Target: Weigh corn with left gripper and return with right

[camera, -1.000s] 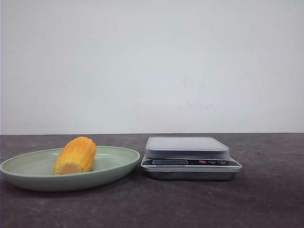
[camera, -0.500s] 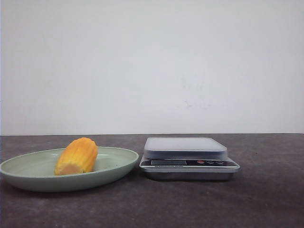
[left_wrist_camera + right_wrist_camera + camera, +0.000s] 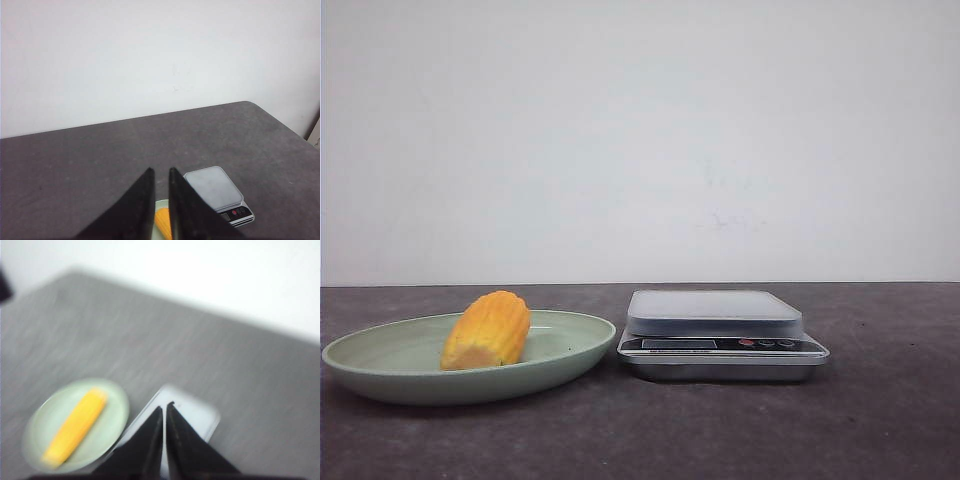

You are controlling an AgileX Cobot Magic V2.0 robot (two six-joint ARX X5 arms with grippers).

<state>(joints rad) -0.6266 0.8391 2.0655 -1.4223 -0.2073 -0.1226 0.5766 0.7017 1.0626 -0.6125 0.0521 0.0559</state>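
**Both grippers aloft, nothing grasped; corn on plate**

Front: corn lying in pale green plate, paler cut end toward camera. Scale just beside plate, on dark table.

Left wrist: left gripper high over table, narrow gap between fingertips, nothing held. Corn partly hidden behind fingers.

Right wrist (blurred): right gripper nearly closed, empty, above scale; corn lengthwise on plate.

- The left gripper is held high above the table, its dark fingers set narrowly apart with nothing between them.
- The right gripper is likewise raised, its fingers almost closed and empty; this view is blurred.
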